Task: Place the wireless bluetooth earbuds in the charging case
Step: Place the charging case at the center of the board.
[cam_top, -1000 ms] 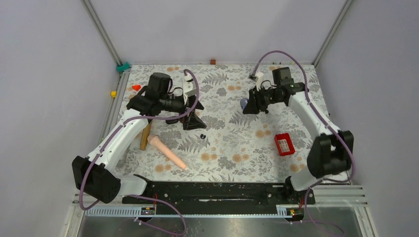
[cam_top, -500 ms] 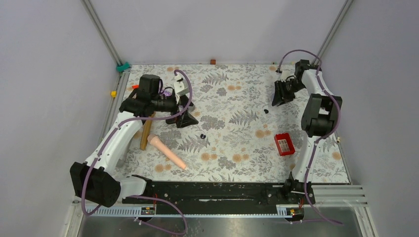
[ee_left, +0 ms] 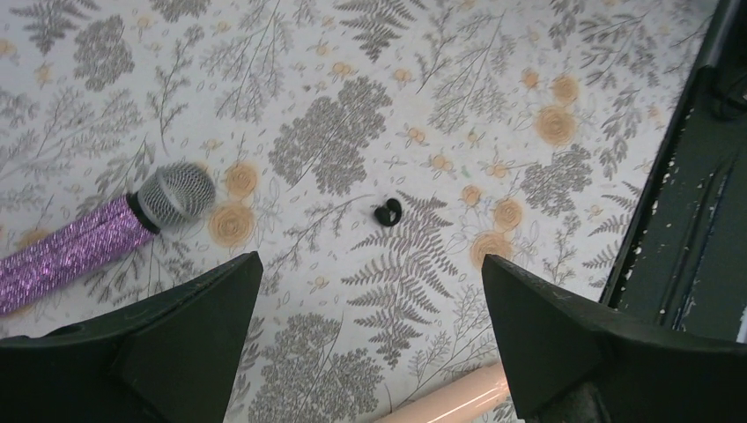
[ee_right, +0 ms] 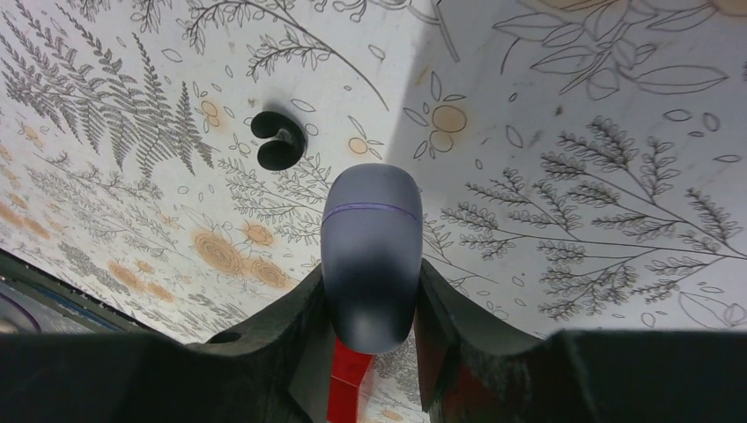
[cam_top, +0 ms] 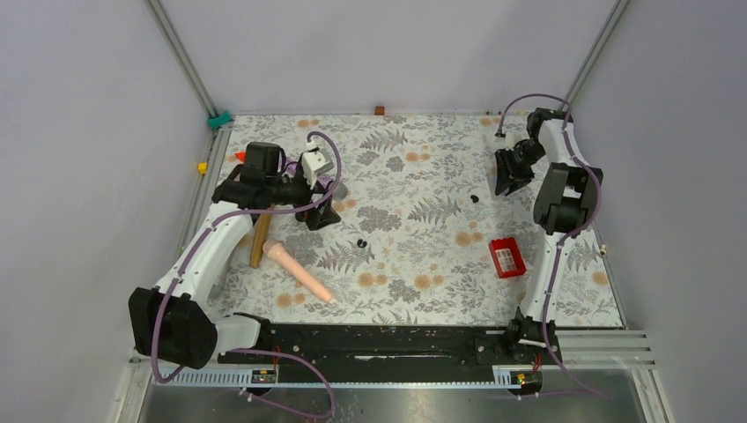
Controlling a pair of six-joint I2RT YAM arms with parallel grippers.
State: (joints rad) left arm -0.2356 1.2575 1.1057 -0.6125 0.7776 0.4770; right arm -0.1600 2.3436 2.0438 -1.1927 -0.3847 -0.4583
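A black earbud (cam_top: 360, 242) lies on the floral table near the middle; in the left wrist view the earbud (ee_left: 386, 212) is ahead of my open, empty left gripper (ee_left: 370, 258), which hovers above the table (cam_top: 319, 214). Another black earbud (cam_top: 477, 199) lies left of my right gripper (cam_top: 509, 172). In the right wrist view this earbud (ee_right: 278, 141) lies just beyond the rounded grey-purple charging case (ee_right: 371, 256), which is closed. My right gripper (ee_right: 372, 271) is shut on the case. No purple buds are in view.
A red box (cam_top: 506, 257) lies at the right, also under the case in the right wrist view (ee_right: 348, 379). A purple glitter microphone (ee_left: 106, 238), a pink microphone (cam_top: 298, 271) and a wooden stick (cam_top: 260, 240) lie at the left. The black rail (cam_top: 379, 339) runs along the near edge.
My right arm has swung from the centre back to the far right corner, carrying the case. My left gripper has drawn back to the left, away from the black earbud near the middle.
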